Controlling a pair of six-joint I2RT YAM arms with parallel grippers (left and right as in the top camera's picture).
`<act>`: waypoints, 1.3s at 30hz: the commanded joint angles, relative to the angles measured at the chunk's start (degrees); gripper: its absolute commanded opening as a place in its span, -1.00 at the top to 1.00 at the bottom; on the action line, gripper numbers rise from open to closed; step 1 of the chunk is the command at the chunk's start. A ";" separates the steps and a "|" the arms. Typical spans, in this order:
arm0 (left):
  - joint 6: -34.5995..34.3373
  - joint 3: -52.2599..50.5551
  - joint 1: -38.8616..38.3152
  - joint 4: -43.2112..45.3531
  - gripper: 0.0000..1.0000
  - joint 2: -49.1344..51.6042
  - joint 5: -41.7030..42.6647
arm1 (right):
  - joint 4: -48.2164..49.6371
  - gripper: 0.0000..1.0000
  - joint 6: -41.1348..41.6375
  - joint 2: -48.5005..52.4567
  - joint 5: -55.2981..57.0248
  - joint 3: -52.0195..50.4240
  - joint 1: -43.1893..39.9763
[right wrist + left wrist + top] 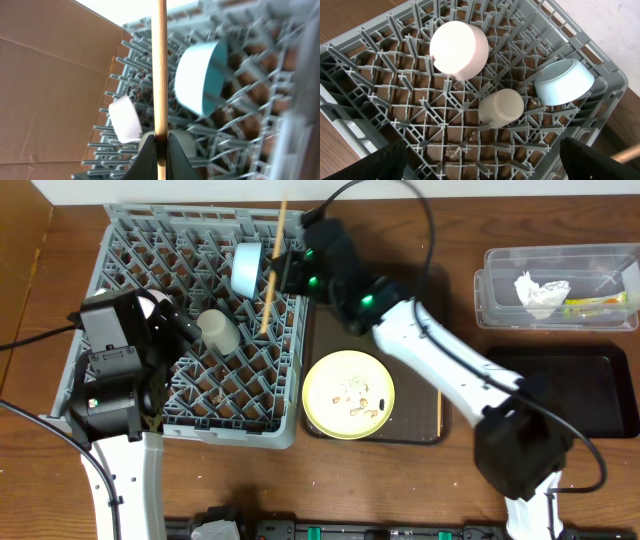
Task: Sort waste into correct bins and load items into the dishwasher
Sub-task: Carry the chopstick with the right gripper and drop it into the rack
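Looking overhead only, the pale yellow plate (347, 393) with crumbs (358, 395) is seen on the brown tray (430, 415), and the napkin (540, 293) and wrapper (595, 303) in the clear tub (500, 285). The pinkish-white bowl (459, 49), blocked overhead by the left arm, is shown by the left wrist in the dish rack (130, 240), near the cream cup (218, 332) and light blue bowl (245, 268). A single chopstick is pinched in the right gripper (161, 150) over the rack. The left gripper (490, 170) is spread wide, empty.

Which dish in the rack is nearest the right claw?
The light blue bowl, tilted on edge just beside the right claw gripping the chopstick; the cream cup and pinkish bowl sit farther off.
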 commanded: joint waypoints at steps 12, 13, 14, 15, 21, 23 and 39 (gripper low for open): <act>-0.07 0.11 0.26 -0.15 -0.96 0.04 -0.55 | -2.97 0.98 0.81 3.80 0.74 0.33 -2.62; -0.07 0.11 0.26 -0.15 -0.96 0.04 -0.55 | -2.99 0.98 0.09 3.82 0.79 0.33 -2.64; -0.07 0.11 0.26 -0.15 -0.96 0.04 -0.55 | -3.02 0.98 -1.20 4.15 1.07 0.33 -2.58; -0.09 0.11 0.26 -0.15 -0.96 0.04 -0.55 | -3.02 0.98 -1.22 4.26 1.07 0.33 -2.54; -0.07 0.11 0.26 -0.15 -0.96 0.04 -0.55 | -3.13 0.98 -1.18 6.21 -0.11 0.31 -1.55; -0.07 0.11 0.26 -0.15 -0.96 0.04 -0.55 | -3.43 0.96 -1.46 6.23 -0.24 0.31 -1.29; -0.07 0.11 0.26 -0.15 -0.96 0.04 -0.55 | -22.93 -0.61 -14.05 -2.95 1.05 3.72 -9.55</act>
